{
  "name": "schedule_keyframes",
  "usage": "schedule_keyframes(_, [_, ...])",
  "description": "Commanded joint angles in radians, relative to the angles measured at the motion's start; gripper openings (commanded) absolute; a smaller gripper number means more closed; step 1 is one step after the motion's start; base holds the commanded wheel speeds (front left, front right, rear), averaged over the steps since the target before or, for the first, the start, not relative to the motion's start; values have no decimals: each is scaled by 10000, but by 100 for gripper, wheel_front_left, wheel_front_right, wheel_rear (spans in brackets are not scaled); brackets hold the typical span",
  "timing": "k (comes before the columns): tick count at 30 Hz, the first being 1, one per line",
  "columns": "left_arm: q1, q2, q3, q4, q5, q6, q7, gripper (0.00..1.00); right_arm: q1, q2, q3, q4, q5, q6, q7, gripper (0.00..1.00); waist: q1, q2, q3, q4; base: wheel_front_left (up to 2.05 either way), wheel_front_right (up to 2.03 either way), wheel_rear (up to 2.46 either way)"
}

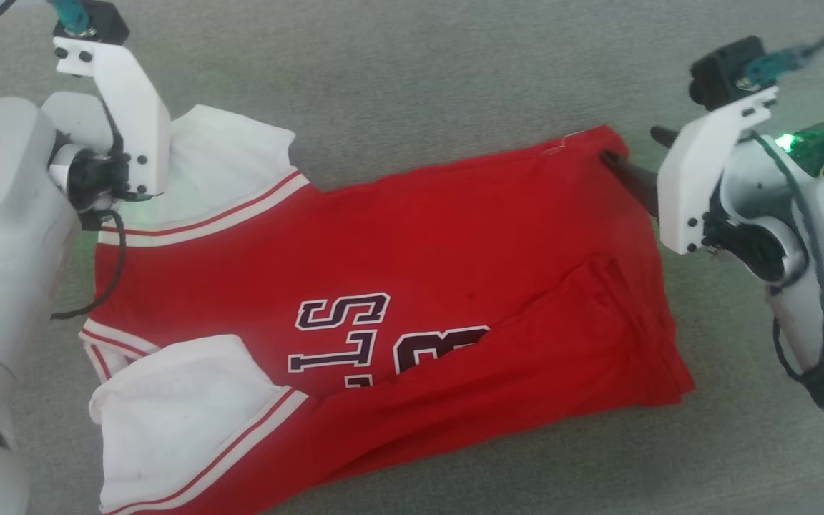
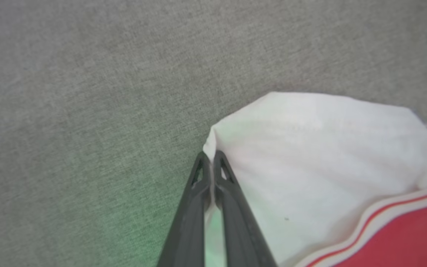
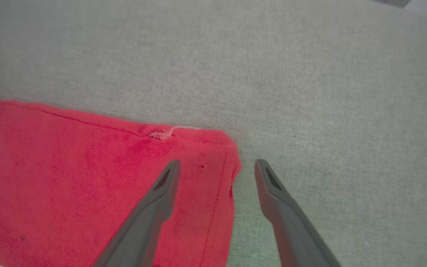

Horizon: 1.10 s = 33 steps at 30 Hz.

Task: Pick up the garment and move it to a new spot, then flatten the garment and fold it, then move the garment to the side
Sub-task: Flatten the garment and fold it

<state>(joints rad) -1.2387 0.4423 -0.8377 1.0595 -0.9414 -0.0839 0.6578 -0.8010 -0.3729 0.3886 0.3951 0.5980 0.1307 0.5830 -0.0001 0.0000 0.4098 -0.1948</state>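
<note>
While the gray woven surface point(image 1: 412, 79) spreads under everything, the garment point(image 1: 419, 236) lies on it front up, with its near long edge folded over part of the dark lettering point(image 1: 344, 329). At the garment's far white sleeve point(image 2: 310, 148), the left claw point(image 2: 210, 163) is pressed together, pinching the sleeve's edge. At the garment's far hem corner point(image 3: 221, 142), the right claw point(image 3: 217, 172) stands spread. One of its fingers is over the red cloth and the other is over the surface just beside the hem.

Even daylight, wrist views soft.
</note>
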Motion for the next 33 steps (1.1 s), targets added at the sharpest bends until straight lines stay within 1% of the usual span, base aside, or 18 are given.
schedule_keyframes(1, [-14,-10,-98,218,51,-56,-32,0,-352,38,257,478,165,0,376,100,1,0,48,114,0,0,0])
schedule_keyframes(5, [-199,-194,-149,417,75,-140,-223,0,-987,219,719,1606,470,0,952,100,1,0,110,226,0,0,0])
schedule_keyframes(9, [-323,-343,-170,620,62,-233,-422,0,-1431,480,1059,2651,704,0,1168,100,1,0,167,303,0,0,0])
schedule_keyframes(11, [-429,-414,-184,687,70,-257,-564,0,-1571,529,1282,2939,830,1,1102,0,1,0,177,367,0,0,0])
schedule_keyframes(14, [-490,-459,-227,710,98,-303,-706,0,-1656,411,1572,3109,959,0,1082,0,1,0,143,456,0,0,0])
schedule_keyframes(18, [-608,-558,-276,703,42,-391,-890,0,-1858,87,1781,3189,1076,-5,381,0,1,0,-53,664,0,0,0])
schedule_keyframes(26, [-654,-637,-329,272,-350,-449,-451,0,-1398,-515,2081,2961,1254,-5,-776,0,1,0,-685,1152,0,0,0])
schedule_keyframes(31, [-281,-394,-581,-548,-519,-457,55,0,-785,-982,2186,2307,1528,-5,-1148,0,1,0,-1093,1422,0,0,0])
schedule_keyframes(33, [-121,-189,-750,-960,-443,-459,299,0,-481,-1201,2176,1977,1610,-5,-1254,0,1,0,-1252,1523,0,0,0])
